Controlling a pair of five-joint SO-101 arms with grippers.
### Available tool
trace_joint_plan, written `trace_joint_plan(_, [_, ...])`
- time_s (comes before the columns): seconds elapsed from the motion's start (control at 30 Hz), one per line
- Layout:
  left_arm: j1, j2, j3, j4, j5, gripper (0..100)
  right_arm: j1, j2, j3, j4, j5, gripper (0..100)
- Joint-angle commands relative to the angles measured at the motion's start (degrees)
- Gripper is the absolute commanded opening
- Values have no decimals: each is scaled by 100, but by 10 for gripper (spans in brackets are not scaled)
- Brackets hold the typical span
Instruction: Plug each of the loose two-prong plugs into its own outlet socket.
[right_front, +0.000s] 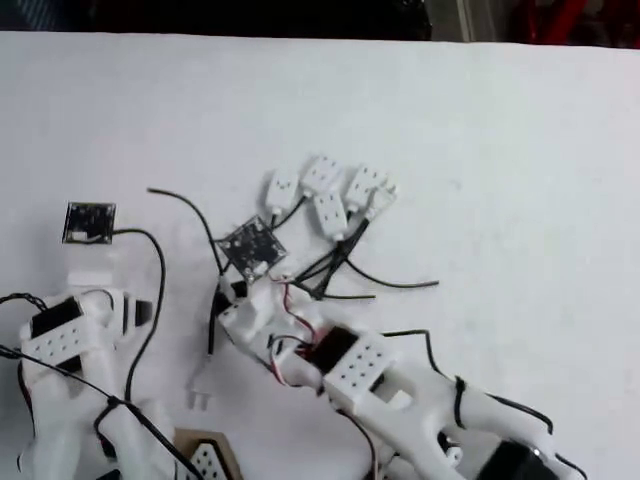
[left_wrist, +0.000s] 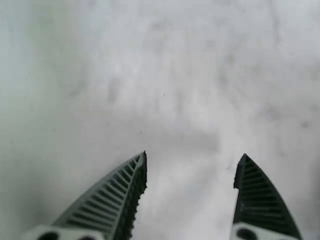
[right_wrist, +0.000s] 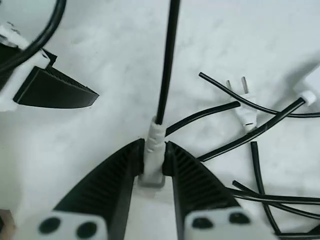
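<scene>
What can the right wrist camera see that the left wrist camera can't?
Right wrist view: the right gripper is pinching a white plug on a black cord, and a loose two-prong plug and other cords lie nearby. Left wrist view: the left gripper is wide open with nothing between its fingers. Both views have a pair of dark ribbed fingers in front and the white table underneath.
</scene>
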Motion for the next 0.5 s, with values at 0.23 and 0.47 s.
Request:
trace_joint_plan(0.23, [154,-189,-545,-97,897,282,-84,-840,-62,84,18,17])
trace_joint_plan(0.47, [963,-189,-1811,519,2523,283,-127,-2062,563,75,18,17])
